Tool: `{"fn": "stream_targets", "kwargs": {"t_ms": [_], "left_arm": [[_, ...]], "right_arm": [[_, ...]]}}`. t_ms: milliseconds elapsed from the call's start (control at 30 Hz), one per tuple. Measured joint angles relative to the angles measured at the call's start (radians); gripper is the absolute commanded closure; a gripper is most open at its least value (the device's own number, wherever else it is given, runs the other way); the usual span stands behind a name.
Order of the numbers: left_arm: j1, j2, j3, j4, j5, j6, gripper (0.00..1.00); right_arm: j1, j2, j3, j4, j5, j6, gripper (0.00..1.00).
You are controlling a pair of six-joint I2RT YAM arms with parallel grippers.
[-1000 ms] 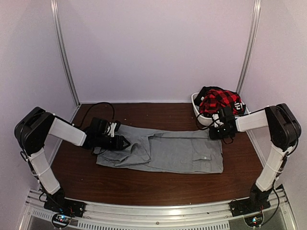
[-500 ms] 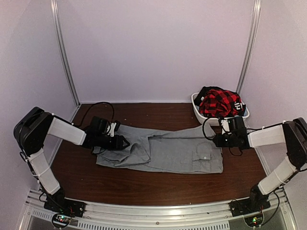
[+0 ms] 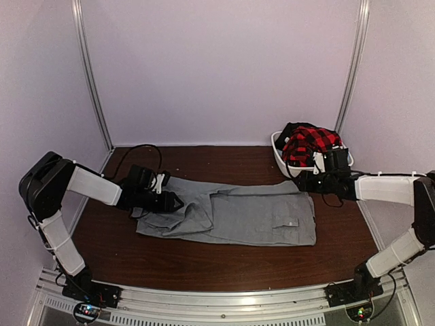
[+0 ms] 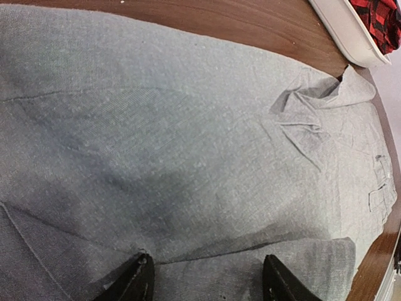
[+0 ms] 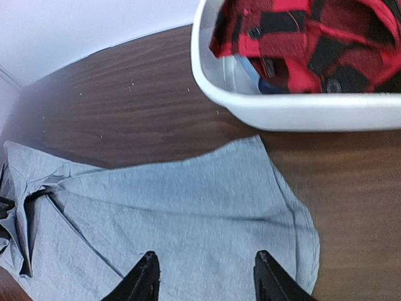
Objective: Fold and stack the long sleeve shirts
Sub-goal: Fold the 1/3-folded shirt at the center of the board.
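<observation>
The dark wooden table (image 3: pixel 204 261) carries a grey shirt (image 3: pixel 251 217) spread flat and a white basket (image 5: pixel 294 113).

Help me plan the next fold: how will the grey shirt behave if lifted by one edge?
Probably floppy: the grey shirt lies flat with soft wrinkles, so it should sag rather than hold shape. Likely light; the cloth looks thin. Pushed, it may bunch or slide on the smooth wooden table.

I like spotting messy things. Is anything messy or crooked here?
Yes. The grey shirt is bunched and creased at its end by the left gripper, not flat like the rest. The plaid shirt is heaped unfolded in the white tub, rising over its rim.
</observation>
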Motion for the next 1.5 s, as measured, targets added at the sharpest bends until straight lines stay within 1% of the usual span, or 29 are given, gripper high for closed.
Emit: {"fn": "stream_targets", "kwargs": {"t_ms": [100, 267, 333, 467, 633, 767, 900, 967, 1067, 1200, 1333, 1400, 1500], "left_arm": [[0.000, 0.000, 0.000, 0.000, 0.000, 0.000, 0.39], [0.000, 0.000, 0.002, -0.004, 0.000, 0.000, 0.39], [0.000, 0.000, 0.005, -0.010, 0.000, 0.001, 0.39], [0.000, 0.000, 0.013, -0.025, 0.000, 0.002, 0.39], [0.000, 0.000, 0.013, -0.028, -0.001, 0.006, 0.39], [0.000, 0.000, 0.013, -0.029, -0.001, 0.008, 0.39], [0.000, 0.000, 0.013, -0.029, -0.001, 0.008, 0.39], [0.000, 0.000, 0.013, -0.029, -0.001, 0.008, 0.39], [0.000, 0.000, 0.013, -0.029, -0.002, 0.008, 0.39], [0.000, 0.000, 0.013, -0.029, -0.002, 0.008, 0.39], [0.000, 0.000, 0.013, -0.029, -0.002, 0.008, 0.39], [-0.001, 0.000, 0.013, -0.029, -0.003, 0.008, 0.39], [-0.001, 0.000, 0.013, -0.029, -0.003, 0.008, 0.39]], "right_arm": [[0.005, 0.100, 0.140, -0.026, 0.031, -0.003, 0.41], [0.006, 0.301, 0.347, -0.117, 0.117, -0.004, 0.41], [0.006, 0.373, 0.404, -0.150, 0.142, -0.006, 0.41], [0.006, 0.463, 0.461, -0.204, 0.166, -0.007, 0.41], [0.006, 0.516, 0.477, -0.240, 0.175, -0.010, 0.41], [-0.001, 0.575, 0.506, -0.239, 0.181, -0.029, 0.41], [-0.007, 0.608, 0.523, -0.221, 0.182, -0.053, 0.45], [-0.010, 0.615, 0.528, -0.210, 0.180, -0.068, 0.48], [-0.015, 0.616, 0.527, -0.200, 0.175, -0.091, 0.57], [-0.018, 0.617, 0.524, -0.192, 0.149, -0.115, 0.74], [-0.018, 0.616, 0.509, -0.169, 0.137, -0.129, 0.89], [-0.019, 0.612, 0.496, -0.151, 0.135, -0.131, 0.93], [-0.021, 0.587, 0.454, -0.124, 0.131, -0.130, 0.95]]}}
